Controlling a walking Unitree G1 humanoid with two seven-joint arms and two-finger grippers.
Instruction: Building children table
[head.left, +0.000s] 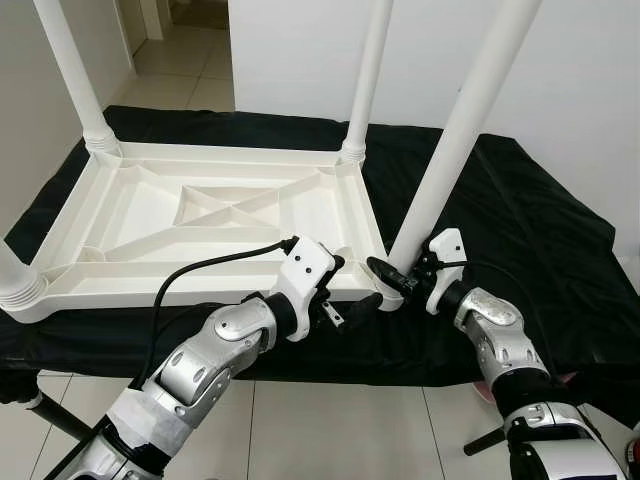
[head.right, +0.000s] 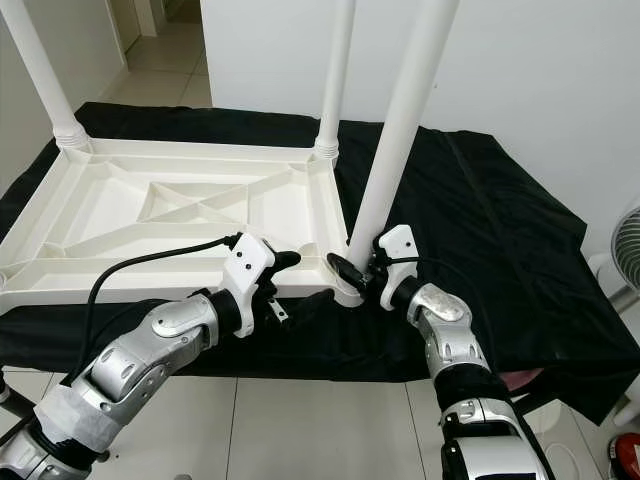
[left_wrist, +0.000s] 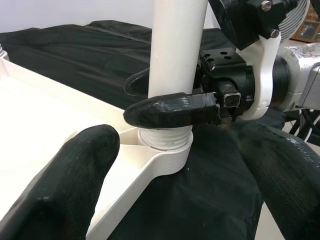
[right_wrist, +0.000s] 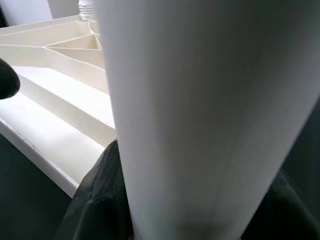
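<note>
The white tabletop is lying upside down on a black cloth over a work surface, ribs facing up. 4 white legs are standing in its corner sockets; the near right leg is the one being worked.

Key relation: this leg's long axis is running nearly upright, leaning slightly away toward the robot's right as it rises, and its base is sitting in the corner socket directly between the 2 grippers. The right gripper is the nearer one: its 2 black fingers are closing round the leg just above the threaded collar, 1 finger on each side, jaws narrow and holding the leg. In the right wrist view the leg is pressing right up against the camera, so contact looks firm.

The left gripper is sitting just beside the same corner, jaws apart, 1 finger resting over the tabletop rim and the other out over the cloth. It appears to be bracing the tabletop rather than gripping anything.

Pose: the right forearm is reaching forward and inward, wrist bent toward the leg; the left forearm is coming in low from the robot's left, roughly level with the table edge.

Judgement: the leg is likely being seated or twisted home in its socket; any turn has to follow the leg's upright axis while the left side is steadying the corner.
</note>
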